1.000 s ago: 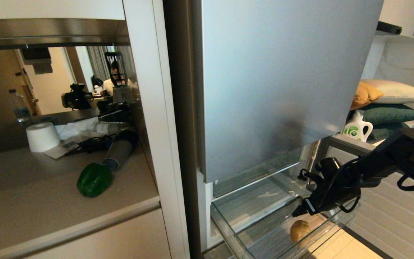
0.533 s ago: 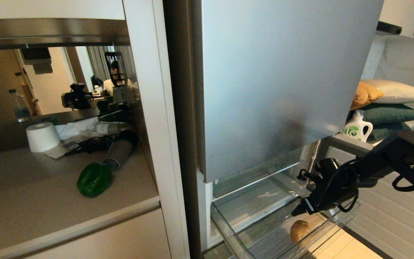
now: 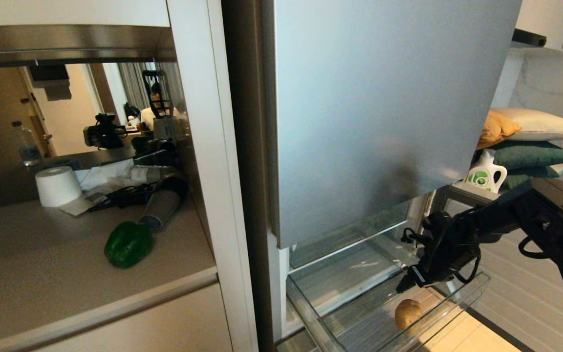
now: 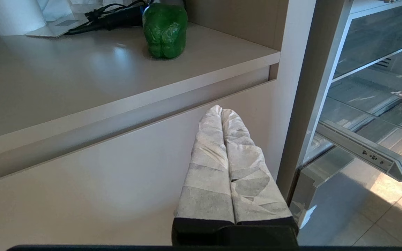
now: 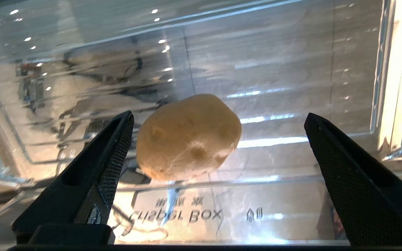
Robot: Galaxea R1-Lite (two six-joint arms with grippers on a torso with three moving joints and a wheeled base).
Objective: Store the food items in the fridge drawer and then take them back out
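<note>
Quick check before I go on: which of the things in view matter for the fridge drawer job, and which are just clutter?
Job:
- tan bun-like lump, lying in the drawer
- green bell pepper, on the counter
- clear fridge drawer, pulled out
- right gripper, open above the lump

Clutter:
- hair dryer
- paper roll
- detergent bottle
- pillows

1. The head view is dim overall; the fridge door (image 3: 384, 112) shades from pale blue at its upper left to grey near its lower edge.
2. Warm light falls on the floor (image 3: 462, 335) beyond the drawer's (image 3: 462, 298) front wall.
3. The counter (image 3: 42, 274) carries soft, diffuse shadows; the pepper (image 3: 128, 243) shows a faint gloss.
4. In the right wrist view, glare streaks and small bright specks cross the drawer's clear base (image 5: 274, 69), and a bright overexposed band runs along its side wall.
5. The bun (image 5: 188, 136) is sharp, with one small highlight.
6. In the left wrist view, a soft sheen lies on the counter before the pepper.
</note>
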